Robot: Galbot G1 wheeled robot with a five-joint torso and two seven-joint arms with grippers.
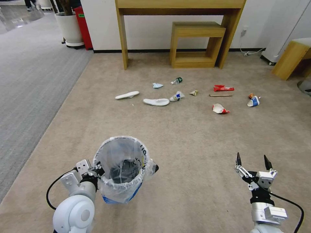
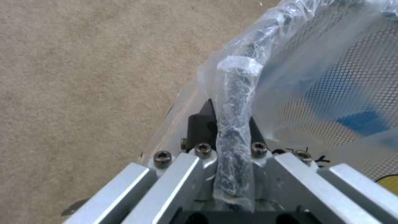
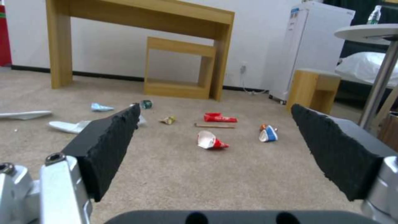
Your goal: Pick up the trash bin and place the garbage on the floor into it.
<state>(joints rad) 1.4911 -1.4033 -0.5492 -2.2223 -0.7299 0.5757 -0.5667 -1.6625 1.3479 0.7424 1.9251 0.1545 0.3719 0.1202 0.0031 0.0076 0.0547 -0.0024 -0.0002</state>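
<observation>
- One step looks done: my left gripper (image 2: 232, 124) pinches the bag-wrapped rim of the small round dark mesh trash bin lined with crinkly translucent plastic (image 1: 123, 168), held near me, well short of the tall wooden desk (image 1: 179, 6).
- All the garbage lies on the beige short-pile carpet (image 1: 181, 145) before that desk: two white slippers (image 1: 156, 102), a red-white paper cup (image 1: 220, 109), smaller scraps.
- My right gripper (image 1: 253, 160) hangs spread and empty.
</observation>
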